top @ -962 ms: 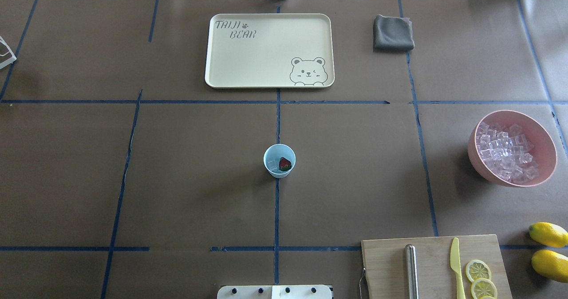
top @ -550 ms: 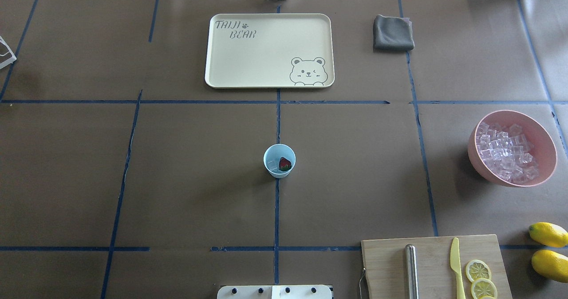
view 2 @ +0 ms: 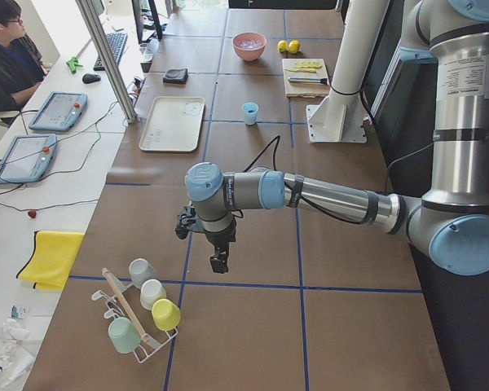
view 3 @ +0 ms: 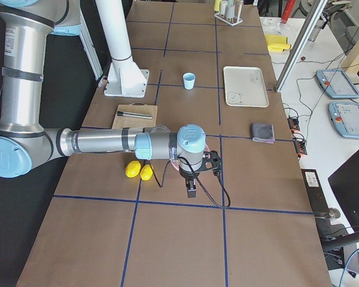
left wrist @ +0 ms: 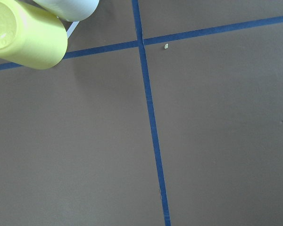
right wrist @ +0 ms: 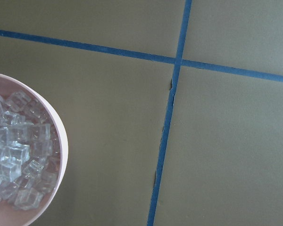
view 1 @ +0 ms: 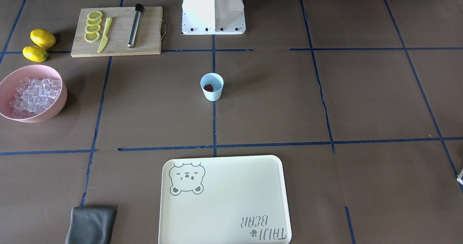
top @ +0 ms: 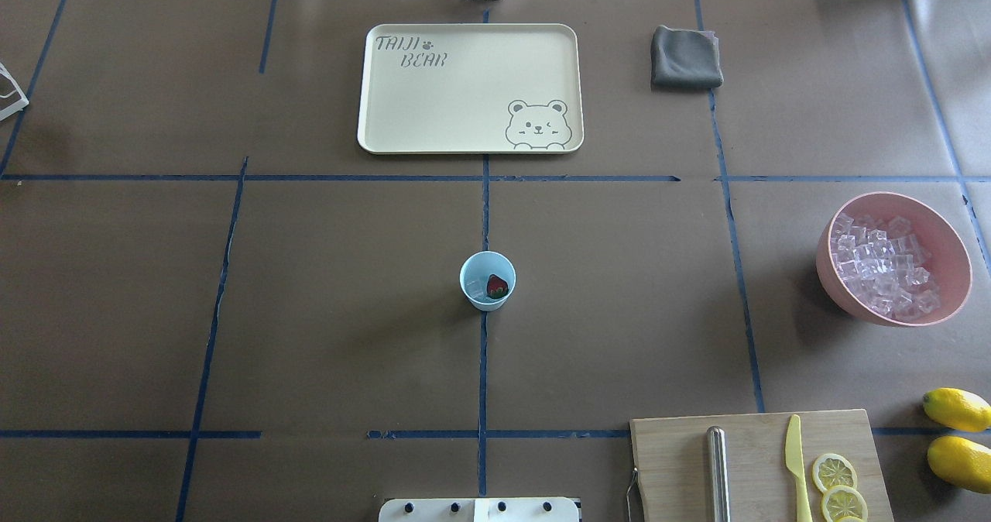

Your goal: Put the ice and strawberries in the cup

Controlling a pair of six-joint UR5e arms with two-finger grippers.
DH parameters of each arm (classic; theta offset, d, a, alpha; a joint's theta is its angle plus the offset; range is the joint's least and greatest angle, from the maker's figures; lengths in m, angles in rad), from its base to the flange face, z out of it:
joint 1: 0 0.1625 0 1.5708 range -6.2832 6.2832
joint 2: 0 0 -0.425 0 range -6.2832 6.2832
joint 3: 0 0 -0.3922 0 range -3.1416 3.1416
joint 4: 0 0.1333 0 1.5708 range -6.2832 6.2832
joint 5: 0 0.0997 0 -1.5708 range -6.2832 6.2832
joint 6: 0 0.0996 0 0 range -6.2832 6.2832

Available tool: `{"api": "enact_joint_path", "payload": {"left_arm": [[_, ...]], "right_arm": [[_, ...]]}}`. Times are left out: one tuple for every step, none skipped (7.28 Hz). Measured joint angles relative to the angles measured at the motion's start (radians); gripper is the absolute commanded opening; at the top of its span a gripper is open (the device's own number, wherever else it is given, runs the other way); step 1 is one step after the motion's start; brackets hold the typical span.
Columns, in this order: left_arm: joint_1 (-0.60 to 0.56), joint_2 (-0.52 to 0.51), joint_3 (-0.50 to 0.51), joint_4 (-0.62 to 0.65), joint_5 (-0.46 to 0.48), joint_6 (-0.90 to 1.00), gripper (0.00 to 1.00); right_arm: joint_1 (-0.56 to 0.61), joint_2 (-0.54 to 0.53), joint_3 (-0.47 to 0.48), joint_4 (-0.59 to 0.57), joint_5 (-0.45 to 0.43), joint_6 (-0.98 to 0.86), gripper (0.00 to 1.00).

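The light blue cup (top: 488, 280) stands upright at the table's middle, also in the front view (view 1: 212, 86). Inside it lie the red strawberry (top: 496, 286) and a few clear ice cubes (top: 478, 296). More ice (top: 882, 266) fills the pink bowl (top: 830, 283) at the right. My left gripper (view 2: 219, 262) shows only in the left side view, hanging over the table's left end, far from the cup. My right gripper (view 3: 191, 191) shows only in the right side view, near the bowl's end. I cannot tell whether either is open or shut.
A cream tray (top: 372, 139) lies at the back centre and a grey cloth (top: 685, 57) to its right. A cutting board (top: 673, 460) holds a knife, a metal rod and lemon slices. Two lemons (top: 958, 409) lie beside it. A cup rack (view 2: 143, 322) stands at the left end.
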Motion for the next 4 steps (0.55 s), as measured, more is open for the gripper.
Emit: {"api": "enact_joint_path", "payload": {"left_arm": [[0.000, 0.001, 0.000, 0.000, 0.001, 0.001, 1.00], [0.000, 0.001, 0.000, 0.000, 0.001, 0.001, 1.00], [0.000, 0.001, 0.000, 0.000, 0.001, 0.001, 1.00], [0.000, 0.002, 0.000, 0.000, 0.001, 0.001, 1.00]], "right_arm": [[0.000, 0.004, -0.001, 0.000, 0.000, 0.000, 1.00], [0.000, 0.007, -0.001, 0.000, 0.000, 0.000, 1.00], [0.000, 0.009, -0.001, 0.000, 0.000, 0.000, 1.00], [0.000, 0.010, -0.001, 0.000, 0.000, 0.000, 1.00]]}}
